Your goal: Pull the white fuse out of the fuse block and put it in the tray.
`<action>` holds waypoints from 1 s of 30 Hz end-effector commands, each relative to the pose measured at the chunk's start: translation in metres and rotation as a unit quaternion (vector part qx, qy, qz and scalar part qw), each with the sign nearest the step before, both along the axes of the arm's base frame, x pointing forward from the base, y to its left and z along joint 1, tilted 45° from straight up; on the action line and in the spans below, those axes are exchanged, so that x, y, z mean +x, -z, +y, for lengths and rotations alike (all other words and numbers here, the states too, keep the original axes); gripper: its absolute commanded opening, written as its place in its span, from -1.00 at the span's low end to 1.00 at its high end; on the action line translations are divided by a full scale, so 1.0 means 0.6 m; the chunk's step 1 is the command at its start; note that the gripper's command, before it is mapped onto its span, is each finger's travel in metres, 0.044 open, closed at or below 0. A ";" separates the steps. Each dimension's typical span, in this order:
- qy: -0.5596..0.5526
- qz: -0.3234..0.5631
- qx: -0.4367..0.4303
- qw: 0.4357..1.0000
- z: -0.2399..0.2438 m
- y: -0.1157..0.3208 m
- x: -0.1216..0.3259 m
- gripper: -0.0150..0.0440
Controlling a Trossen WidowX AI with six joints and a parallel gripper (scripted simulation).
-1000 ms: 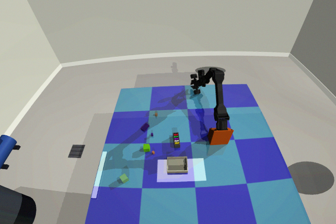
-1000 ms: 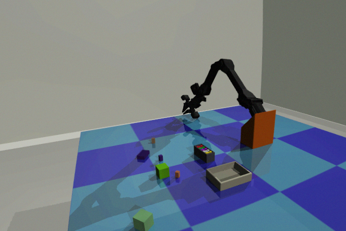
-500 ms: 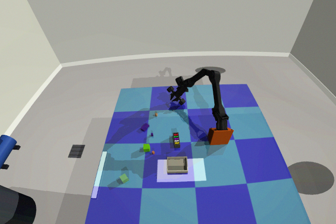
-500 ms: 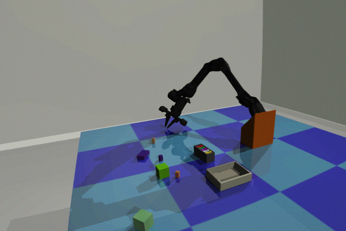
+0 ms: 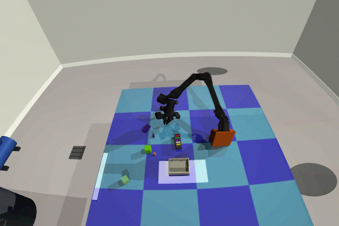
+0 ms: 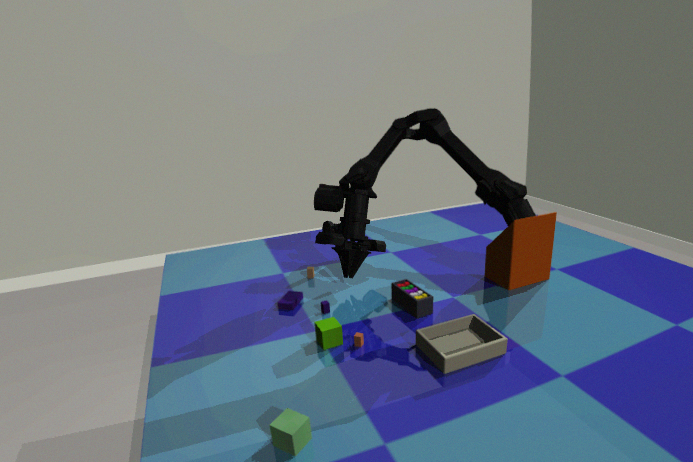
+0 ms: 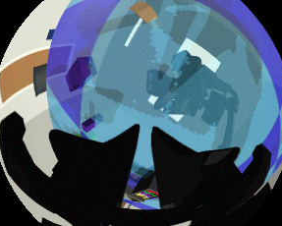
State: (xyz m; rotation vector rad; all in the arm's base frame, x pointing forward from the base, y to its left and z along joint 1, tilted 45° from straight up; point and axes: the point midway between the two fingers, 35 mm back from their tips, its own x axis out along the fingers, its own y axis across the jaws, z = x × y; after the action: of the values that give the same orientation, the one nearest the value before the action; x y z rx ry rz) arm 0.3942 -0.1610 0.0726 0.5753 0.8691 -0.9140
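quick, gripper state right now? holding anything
Gripper: nearly shut, holding nothing, hanging in the air above the mat; the white fuse sits in the fuse block.

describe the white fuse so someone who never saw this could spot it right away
Start at the orange arm base on the checkered mat. To the left of it, just behind the grey tray, stands a small black fuse block with a row of coloured tops. The white fuse is the pale one, second from the tray end, between purple and yellow.
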 end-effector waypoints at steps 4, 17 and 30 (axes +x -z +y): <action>-0.205 0.221 -0.087 0.949 0.156 0.103 -0.049 -0.28; -0.389 0.427 -0.226 0.785 0.266 0.158 -0.144 -0.28; -0.389 0.427 -0.226 0.784 0.256 0.165 -0.145 -0.28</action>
State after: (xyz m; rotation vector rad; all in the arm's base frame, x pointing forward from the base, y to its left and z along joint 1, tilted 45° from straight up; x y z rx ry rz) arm 0.3079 -0.0044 -0.0242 -0.6739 1.4714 -0.5344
